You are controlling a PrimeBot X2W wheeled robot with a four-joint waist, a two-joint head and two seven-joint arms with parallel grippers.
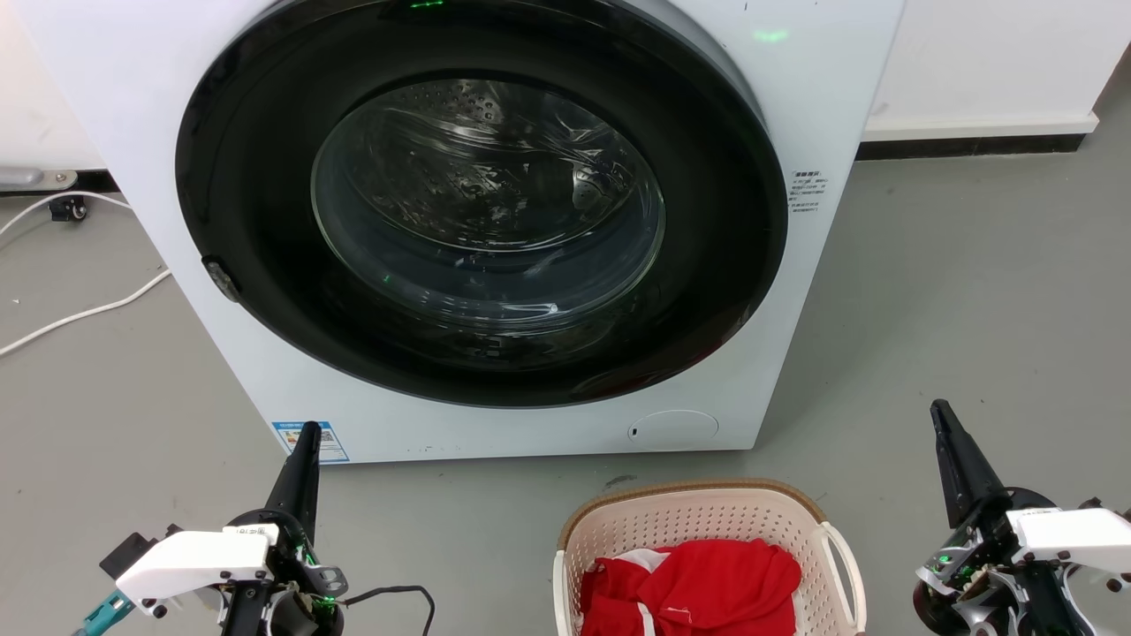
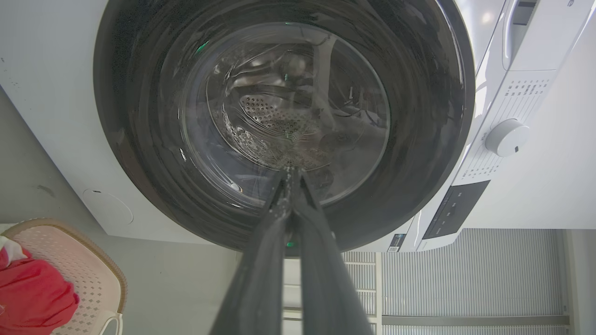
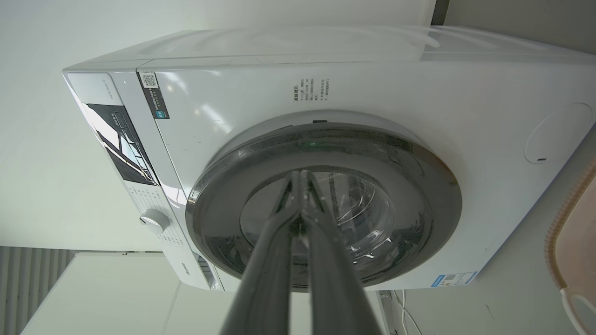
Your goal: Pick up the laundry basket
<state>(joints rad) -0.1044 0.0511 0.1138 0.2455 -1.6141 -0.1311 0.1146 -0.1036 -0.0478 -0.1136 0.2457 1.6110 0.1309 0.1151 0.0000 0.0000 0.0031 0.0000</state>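
Jaws closed and empty on both the left gripper [image 1: 306,437] and the right gripper [image 1: 939,413], each held above the floor [image 1: 954,291]. Between them, nearer the right, sits the laundry basket [image 1: 698,521], red clothing [image 1: 698,583] inside, just near of the washing machine [image 1: 495,433].

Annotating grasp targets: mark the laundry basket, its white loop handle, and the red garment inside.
laundry basket [image 1: 707,521], head view, perforated far inner wall.
white loop handle [image 1: 848,565], head view, outer curve of the loop on the basket's right side.
red garment [image 1: 707,579], head view, middle of the crumpled cloth.
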